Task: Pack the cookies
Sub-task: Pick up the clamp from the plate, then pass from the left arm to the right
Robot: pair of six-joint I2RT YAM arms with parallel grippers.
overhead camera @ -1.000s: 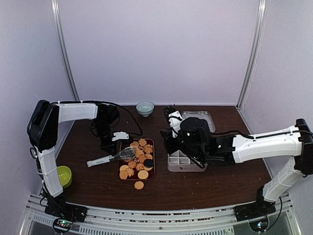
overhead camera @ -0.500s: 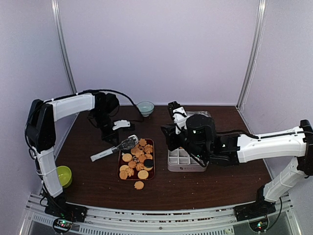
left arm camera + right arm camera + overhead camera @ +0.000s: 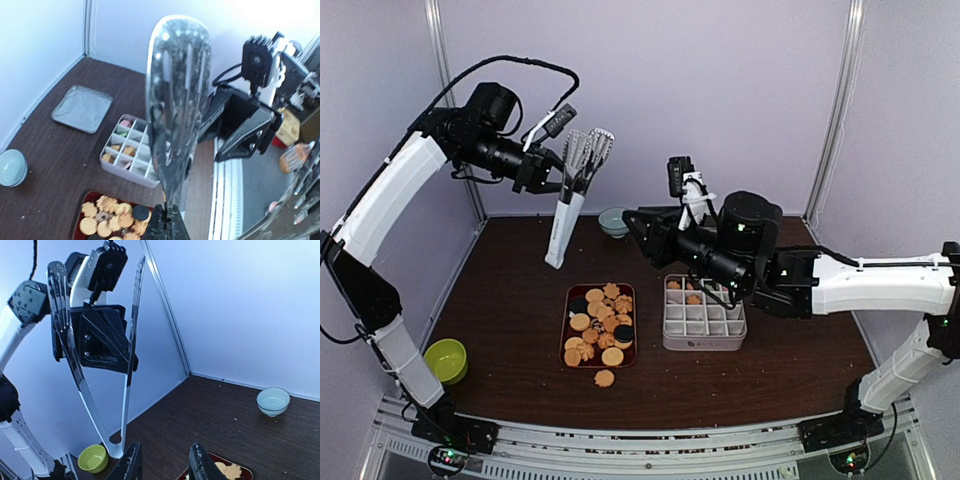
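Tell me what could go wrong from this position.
1. The left gripper holds the tongs high above the table, hinge end hanging down; a slip could drop them near the cookies in the red tray.
2. The right gripper, jaws apart, faces the tongs; reaching in could knock them loose.
3. One cookie lies on the table off the tray and may be missed.
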